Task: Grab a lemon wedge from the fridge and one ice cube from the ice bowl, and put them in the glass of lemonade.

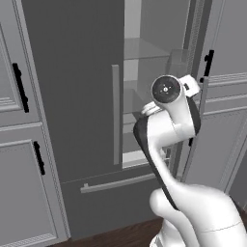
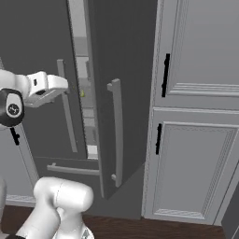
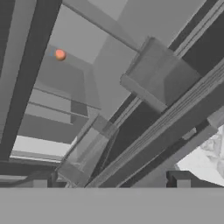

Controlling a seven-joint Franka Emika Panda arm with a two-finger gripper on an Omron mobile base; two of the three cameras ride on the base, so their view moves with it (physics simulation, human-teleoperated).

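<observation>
The fridge (image 1: 77, 96) is tall and dark grey. Its left door is closed and its right door (image 2: 123, 70) is swung out towards me. My white hand (image 2: 46, 86) reaches at mid height towards the gap between the doors. In the hand view my gripper (image 3: 109, 181) is open, its two dark fingertips (image 3: 178, 178) far apart with nothing between them, and it faces the glass shelves (image 3: 100, 35). A small yellowish thing (image 2: 82, 93) lies on a shelf inside; whether it is the lemon wedge I cannot tell. The ice bowl and the glass of lemonade are out of view.
A small orange ball (image 3: 60, 54) sits on a shelf deeper inside. Pale panelled cabinets (image 2: 196, 154) with black handles (image 1: 19, 87) flank the fridge. The open door's bar handle (image 2: 116, 130) juts out right of my hand. Below is the drawer's bar handle (image 1: 116, 183).
</observation>
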